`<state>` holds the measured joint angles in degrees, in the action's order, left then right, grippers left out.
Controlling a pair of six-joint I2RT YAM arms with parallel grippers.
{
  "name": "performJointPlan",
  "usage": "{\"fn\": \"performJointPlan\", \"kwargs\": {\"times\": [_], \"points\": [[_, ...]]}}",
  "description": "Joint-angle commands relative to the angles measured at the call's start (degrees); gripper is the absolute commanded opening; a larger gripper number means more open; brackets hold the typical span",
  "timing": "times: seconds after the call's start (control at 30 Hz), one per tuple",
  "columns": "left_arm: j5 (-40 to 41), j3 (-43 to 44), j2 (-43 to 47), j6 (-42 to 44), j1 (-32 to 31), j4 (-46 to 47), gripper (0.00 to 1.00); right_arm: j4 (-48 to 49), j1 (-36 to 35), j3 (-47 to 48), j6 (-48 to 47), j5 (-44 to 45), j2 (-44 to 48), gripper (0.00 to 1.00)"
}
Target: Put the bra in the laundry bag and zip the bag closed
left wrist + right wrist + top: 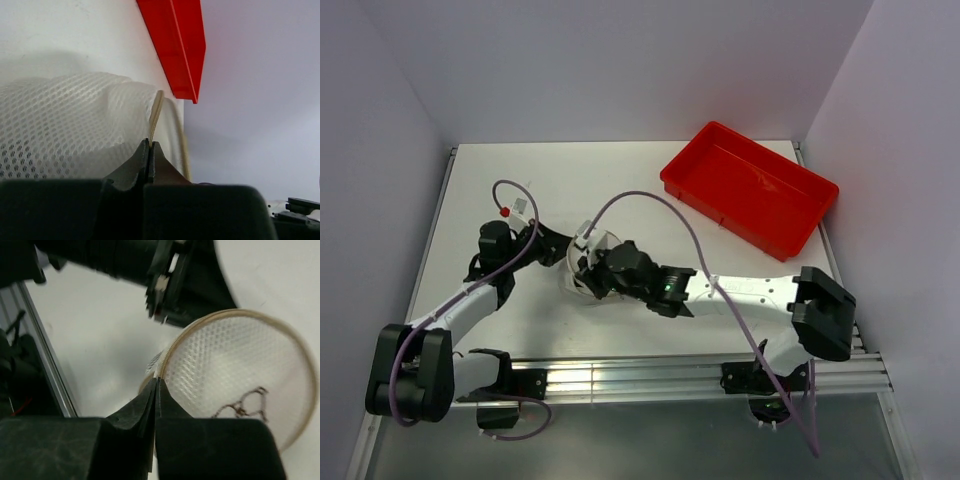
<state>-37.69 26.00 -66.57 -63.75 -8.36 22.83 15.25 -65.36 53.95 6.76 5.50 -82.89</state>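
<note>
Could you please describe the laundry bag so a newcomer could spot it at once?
On the white table, look left of the red tray, near the middle. The laundry bag sits there, pinched at its rim by the left fingers and the right fingers. Unlike the hard tray, it is soft whitish mesh with a round tan-edged end.

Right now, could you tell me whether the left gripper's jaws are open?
No, the left gripper is shut, pinching the tan rim of the laundry bag.
</note>
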Motion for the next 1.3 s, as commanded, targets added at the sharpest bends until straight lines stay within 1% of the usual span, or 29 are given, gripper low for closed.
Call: {"fn": "performJointPlan", "kwargs": {"times": [0.0,0.03,0.1,0.13,0.17,0.2,0.3,0.4,0.43,0.5,0.53,0.57,0.6,0.67,0.7,0.73,0.77,0.8,0.83,0.9,0.93,0.97,1.03,1.07,1.1,1.17,1.2,1.23,1.27], "points": [[-2.1,-0.4,-0.4,-0.6,-0.3,8.7,0.00,-9.7,-1.3,7.9,-0.3,2.7,-2.4,0.10],[-1.9,-0.7,-0.1,-0.4,-0.3,8.6,0.00,-10.6,-1.3,8.9,1.9,6.0,-2.3,0.29],[-1.3,-0.8,1.1,0.2,-0.3,7.1,0.00,-12.3,-1.0,9.1,3.4,7.2,0.2,0.55],[-1.2,-0.9,1.4,0.5,-0.2,6.6,0.00,-13.6,-0.3,9.1,6.4,8.9,2.4,0.75],[-1.0,-1.1,2.0,0.6,-0.2,6.3,0.00,-14.2,0.3,9.1,7.9,8.7,3.4,0.82],[-0.6,-1.2,2.2,0.6,0.0,6.1,0.00,-14.4,0.9,8.7,9.1,8.4,4.7,0.84],[-0.5,-1.7,2.4,0.6,0.8,5.6,0.00,-12.2,3.3,4.2,13.7,7.9,10.2,0.85],[-0.4,-1.7,3.5,1.1,1.8,4.4,0.09,-9.8,6.8,-2.3,20.5,6.6,15.8,0.85],[0.6,-1.5,4.0,1.6,1.9,2.4,0.12,-8.7,7.8,-5.8,22.0,6.5,17.8,0.85],[1.7,-1.1,5.9,3.2,2.3,0.2,0.15,-8.1,11.2,-9.5,28.6,8.8,19.3,0.82],[2.4,-0.8,6.5,3.5,2.4,-1.8,0.21,-6.7,12.4,-13.5,30.6,8.8,20.7,0.78],[2.7,-0.6,7.7,4.5,2.5,-2.9,0.25,-6.4,13.7,-15.2,32.5,8.3,21.0,0.77],[3.6,-0.2,8.4,5.1,2.5,-5.6,0.35,-5.7,15.3,-18.2,36.4,8.9,21.8,0.75],[4.9,0.4,10.4,7.0,2.5,-8.6,0.45,-4.2,16.0,-20.9,39.0,9.9,22.2,0.75],[5.6,0.6,11.2,7.5,2.6,-9.8,0.49,-3.6,16.2,-21.9,42.6,10.2,22.2,0.75],[6.1,0.9,11.9,8.1,2.6,-11.0,0.55,-0.9,16.1,-24.0,44.2,9.9,22.2,0.77],[7.4,1.2,13.2,9.5,2.6,-13.7,0.59,0.6,16.1,-25.1,46.2,9.5,21.9,0.78],[8.2,1.9,13.9,10.2,2.6,-15.2,0.65,2.3,16.1,-27.1,50.2,9.2,21.5,0.81],[9.2,2.4,14.5,11.0,2.6,-16.7,0.68,5.8,16.1,-28.0,51.9,8.5,20.4,0.83],[12.1,3.8,16.9,13.7,2.6,-21.9,0.72,8.6,16.1,-29.3,55.5,8.6,18.7,0.89],[12.9,4.5,17.7,14.8,2.6,-23.3,0.72,10.1,16.2,-29.3,55.9,8.4,16.7,0.90],[15.3,5.5,19.4,17.1,2.6,-27.9,0.72,10.7,16.2,-28.9,55.9,8.5,15.7,0.90],[17.7,9.4,20.8,19.7,2.4,-32.1,0.71,10.9,16.2,-27.2,54.9,8.0,12.7,0.90],[19.2,11.0,21.8,22.6,2.0,-34.1,0.70,11.1,16.2,-26.8,54.6,8.6,12.2,0.87],[22.3,14.4,22.0,23.7,0.9,-37.5,0.66,11.6,16.2,-27.1,54.8,8.9,12.0,0.82],[24.6,17.8,21.0,26.5,-1.8,-39.7,0.62,12.5,16.2,-27.3,53.9,9.8,12.1,0.77],[25.9,20.9,20.1,27.1,-3.0,-40.1,0.60,12.0,16.2,-26.8,52.8,10.1,12.1,0.75],[26.3,22.7,16.9,27.7,-4.4,-40.5,0.57,11.0,16.2,-26.8,52.6,10.5,12.2,0.74],[26.3,24.5,14.7,28.9,-7.7,-41.1,0.54,11.4,16.1,-27.1,52.2,10.8,12.7,0.69]]}}
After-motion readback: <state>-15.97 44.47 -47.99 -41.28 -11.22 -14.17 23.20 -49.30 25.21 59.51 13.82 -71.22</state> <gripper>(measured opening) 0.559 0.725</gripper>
